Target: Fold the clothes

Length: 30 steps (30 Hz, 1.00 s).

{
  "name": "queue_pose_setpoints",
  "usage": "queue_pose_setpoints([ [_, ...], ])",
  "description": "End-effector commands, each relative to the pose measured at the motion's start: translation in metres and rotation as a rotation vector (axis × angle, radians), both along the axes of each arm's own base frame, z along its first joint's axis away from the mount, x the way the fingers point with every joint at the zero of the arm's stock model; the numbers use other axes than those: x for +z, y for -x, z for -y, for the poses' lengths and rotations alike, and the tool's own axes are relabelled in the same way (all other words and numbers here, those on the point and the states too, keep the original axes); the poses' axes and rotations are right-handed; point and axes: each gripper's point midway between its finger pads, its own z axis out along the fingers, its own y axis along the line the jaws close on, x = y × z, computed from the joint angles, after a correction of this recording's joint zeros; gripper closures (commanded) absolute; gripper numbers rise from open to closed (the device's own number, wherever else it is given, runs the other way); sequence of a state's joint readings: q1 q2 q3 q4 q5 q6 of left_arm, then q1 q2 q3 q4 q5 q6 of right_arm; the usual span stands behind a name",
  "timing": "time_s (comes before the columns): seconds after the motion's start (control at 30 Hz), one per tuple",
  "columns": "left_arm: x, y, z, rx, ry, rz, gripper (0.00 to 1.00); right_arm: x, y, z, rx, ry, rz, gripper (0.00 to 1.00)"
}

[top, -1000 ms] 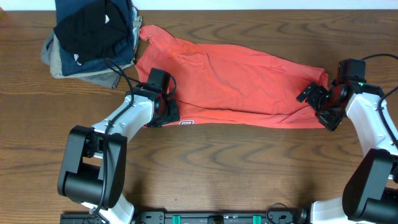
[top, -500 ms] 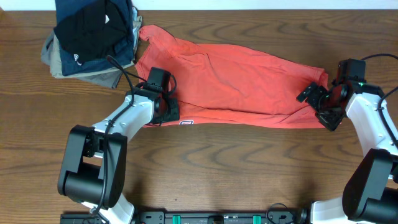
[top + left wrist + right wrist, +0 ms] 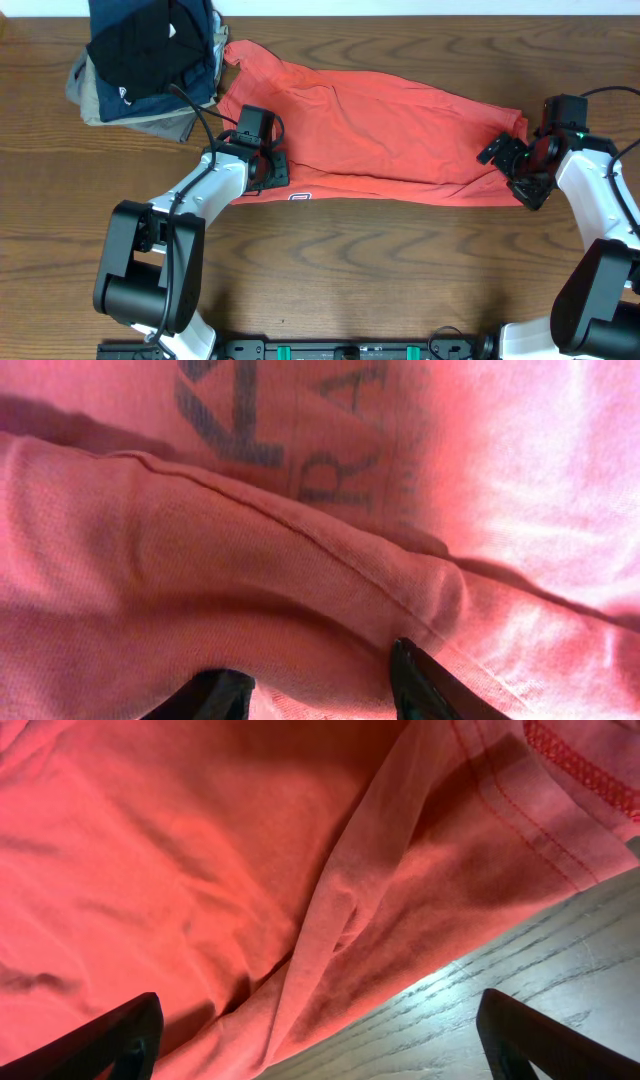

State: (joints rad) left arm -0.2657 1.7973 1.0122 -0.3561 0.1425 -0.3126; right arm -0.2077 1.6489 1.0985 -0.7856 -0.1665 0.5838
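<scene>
The T-shirt [image 3: 380,130] lies flat on the bench [image 3: 350,270] as a long coral-red band across the upper middle of the overhead frame. Its long axis runs left to right and dips a little toward the right. The left end points to the upper left, where it touches the stack of folded garments [image 3: 150,60]. The right end stops near the right edge. A small white tag [image 3: 300,197] sits on its lower edge, left of centre.

In the left wrist view, navy lettering [image 3: 250,410] shows faintly in the upper part of the frame, and a stitched seam crosses a raised ridge of fabric.

The left gripper [image 3: 262,165] rests on the shirt's lower left part. Its fingers [image 3: 425,685] stand at a narrow gap with the cloth ridge between them, and I cannot tell whether they press it.

The right gripper [image 3: 515,165] is at the shirt's right end. Its fingers [image 3: 125,1035] are spread wide at the lower corners of the right wrist view, above a double-stitched hem and a bare patch of bench [image 3: 520,960].

The bench is dark brown wood with strong grain. A pale strip runs along the top edge of the overhead frame, and the arms' black bases sit at the bottom.
</scene>
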Motion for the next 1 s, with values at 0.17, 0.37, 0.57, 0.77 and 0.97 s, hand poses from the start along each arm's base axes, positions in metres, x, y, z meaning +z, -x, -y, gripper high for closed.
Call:
queue_pose_setpoints([
  [0.17, 0.002, -0.018, -0.003, 0.0, -0.028, 0.074, 0.44, 0.007, -0.005, -0.001, 0.025, 0.022, 0.023, 0.02],
  [0.37, -0.002, -0.007, -0.005, -0.001, -0.04, 0.028, 0.37, 0.007, -0.005, -0.001, 0.026, 0.023, 0.022, 0.02],
  [0.57, 0.015, 0.004, -0.008, -0.001, -0.042, 0.017, 0.36, 0.007, -0.005, 0.0, 0.024, 0.028, 0.025, 0.02],
  [0.77, 0.026, 0.017, -0.006, 0.006, -0.012, -0.017, 0.36, 0.007, -0.005, 0.0, 0.024, 0.03, 0.025, 0.02],
  [0.97, 0.01, 0.039, 0.008, -0.035, 0.036, -0.128, 0.4, 0.007, -0.005, 0.0, 0.024, 0.029, 0.024, 0.02],
])
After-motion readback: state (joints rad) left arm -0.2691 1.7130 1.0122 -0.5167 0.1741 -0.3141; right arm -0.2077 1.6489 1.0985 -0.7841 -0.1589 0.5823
